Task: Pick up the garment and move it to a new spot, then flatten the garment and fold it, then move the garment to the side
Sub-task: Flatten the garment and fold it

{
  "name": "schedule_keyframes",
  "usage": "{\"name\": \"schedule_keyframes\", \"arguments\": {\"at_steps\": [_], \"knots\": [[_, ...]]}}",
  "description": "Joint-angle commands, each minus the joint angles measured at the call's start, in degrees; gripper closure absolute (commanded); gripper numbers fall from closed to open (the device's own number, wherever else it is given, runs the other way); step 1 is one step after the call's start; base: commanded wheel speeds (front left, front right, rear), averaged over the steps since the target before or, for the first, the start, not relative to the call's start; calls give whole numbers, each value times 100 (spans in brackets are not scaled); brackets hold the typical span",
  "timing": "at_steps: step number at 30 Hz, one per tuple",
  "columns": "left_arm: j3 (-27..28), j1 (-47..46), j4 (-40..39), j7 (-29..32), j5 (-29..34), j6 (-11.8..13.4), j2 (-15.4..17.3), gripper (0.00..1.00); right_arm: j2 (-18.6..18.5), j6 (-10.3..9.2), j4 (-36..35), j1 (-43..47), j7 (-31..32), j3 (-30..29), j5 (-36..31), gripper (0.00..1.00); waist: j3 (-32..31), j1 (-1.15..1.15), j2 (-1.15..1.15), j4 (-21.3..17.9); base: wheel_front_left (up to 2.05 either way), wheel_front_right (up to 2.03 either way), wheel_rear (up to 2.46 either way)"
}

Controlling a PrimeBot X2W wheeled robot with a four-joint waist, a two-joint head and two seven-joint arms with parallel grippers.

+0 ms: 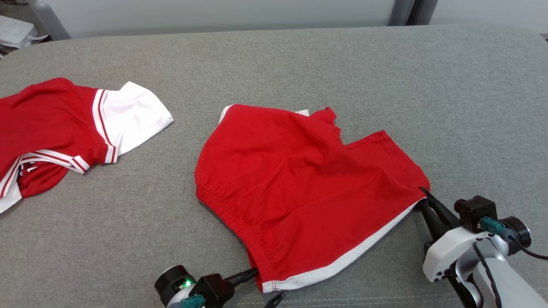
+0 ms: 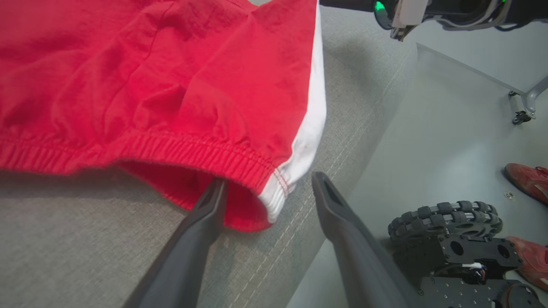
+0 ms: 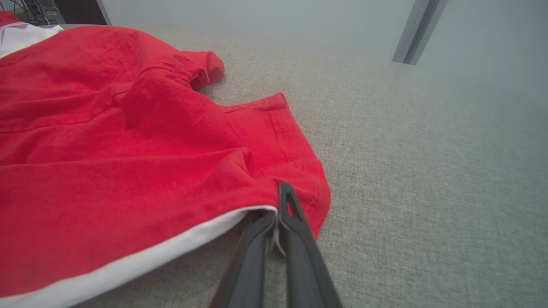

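The garment [image 1: 299, 184], red shorts with a white side stripe and an elastic waistband, lies spread in the middle of the grey table [image 1: 342, 64]. My left gripper [image 1: 261, 287] is open at its near waistband corner. In the left wrist view, the left gripper [image 2: 269, 182] has that white-edged corner of the garment [image 2: 171, 85] between its spread fingers, and the left finger [image 2: 205, 214] reaches under the red waistband. My right gripper [image 1: 424, 194] is shut on the hem corner at the right. In the right wrist view, the right gripper [image 3: 280, 201] pinches the white-trimmed edge of the garment [image 3: 128, 162].
A second red and white garment [image 1: 55, 132] lies crumpled at the table's far left. The table's near edge runs just below both grippers. Past that edge are my wheeled base [image 2: 445, 218] and a person's red shoes [image 2: 526, 179] on the floor.
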Motion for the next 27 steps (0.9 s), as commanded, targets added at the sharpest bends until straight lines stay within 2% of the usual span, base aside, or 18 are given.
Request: {"name": "schedule_keyframes", "arguments": {"at_steps": [1,3,4,5,6,7,9,11,13,14,15,22,27], "knots": [[137,-221,-133,-2,-125,-39,129,4,-33,-1,-112,24,-36,52,14,95,11,0,0,0,0,0,0],[77,-238,-148,42,-217,-39,129,31,-18,-1,-114,8,-36,47,9,95,22,0,0,-3,0,0,0],[36,-246,-166,63,-294,-39,121,52,-9,-1,-115,0,-36,44,6,95,28,0,0,-4,0,0,0],[3,-265,-174,78,-350,-39,120,64,-4,-1,-115,-6,-36,41,3,95,32,0,0,-3,0,0,0],[-50,-292,-175,103,-393,-39,122,93,1,-1,-118,-11,-36,42,-1,95,37,0,0,-4,0,0,0],[-96,-320,-173,117,-440,-39,122,100,7,-1,-123,-17,-36,45,-2,95,43,0,0,-7,0,0,0],[-142,-389,-144,107,-467,-39,127,100,16,-1,-131,-30,-36,56,-2,93,57,0,0,-17,0,0,0],[-87,-427,-106,61,-483,-34,134,100,22,-1,-135,-43,-36,79,11,86,67,0,0,-30,0,0,0],[16,-420,-98,13,-513,23,194,100,1,-1,-143,-43,-36,76,77,65,78,0,0,-34,0,0,0],[80,-407,-112,-10,-532,62,241,100,-22,-1,-166,-36,-36,45,118,25,84,0,0,-31,0,0,0],[139,-392,-133,-30,-538,107,301,100,-50,-1,-205,-19,-36,2,154,0,91,0,0,-25,0,0,0],[466,-314,-360,-101,-591,307,638,100,-193,-1,-431,291,-36,-105,877,0,165,0,0,65,0,0,0],[543,-287,-492,-119,-576,354,740,100,-356,-1,-680,451,-36,376,1811,0,219,0,0,110,0,0,0]]}}
